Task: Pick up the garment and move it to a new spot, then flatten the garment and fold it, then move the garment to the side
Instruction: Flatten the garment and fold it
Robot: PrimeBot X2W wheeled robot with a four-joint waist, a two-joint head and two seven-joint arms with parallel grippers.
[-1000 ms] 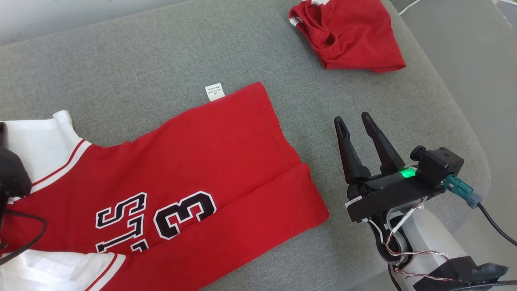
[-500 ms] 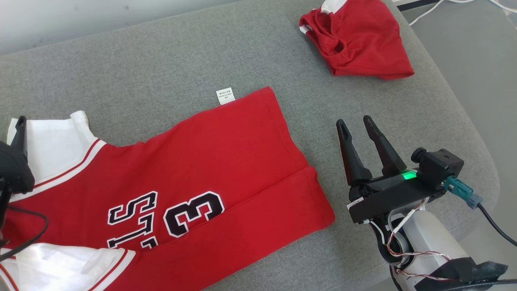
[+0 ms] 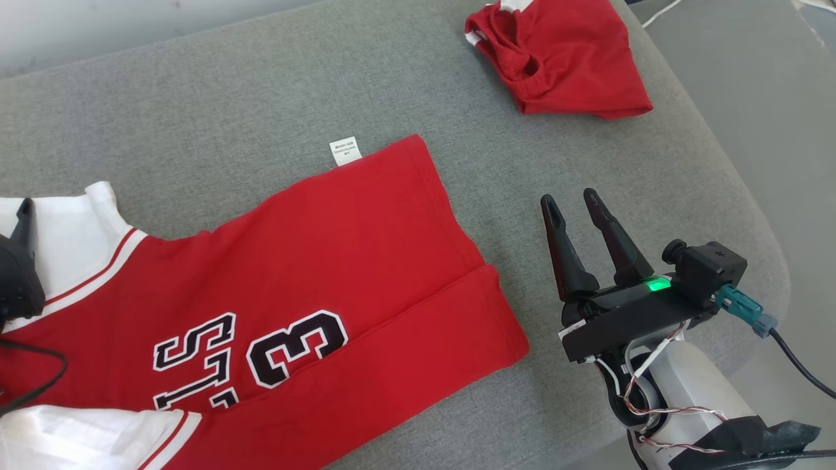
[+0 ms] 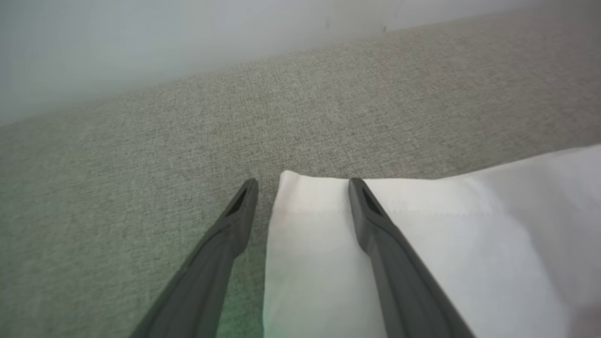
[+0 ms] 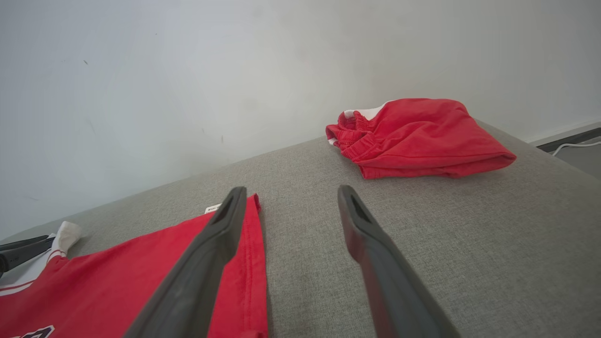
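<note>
The garment is a red jersey (image 3: 313, 261) with white sleeves and a black "3". It lies spread on the grey cushion (image 3: 228, 117), with a strip along its near side folded over. My left gripper (image 4: 303, 183) is open, its two fingers straddling the corner of one white sleeve (image 4: 422, 244) lying flat beneath them. One left finger (image 3: 25, 225) shows at the far left of the head view. My right gripper (image 3: 568, 196) stands open over bare cushion, just right of the jersey's hem. The right wrist view shows the right gripper (image 5: 291, 189) beside the jersey's edge (image 5: 141, 272).
Another red garment (image 3: 562, 59), folded, lies at the cushion's far right corner, also in the right wrist view (image 5: 413, 136). A white label (image 3: 345, 151) sticks out at the jersey's far edge. The cushion's rounded edge drops to the floor (image 3: 771, 98) on the right. A pale wall stands behind.
My left gripper has opened and let go of the white sleeve, which now lies flat. The head view swung a little and came back. The right gripper has not moved.
</note>
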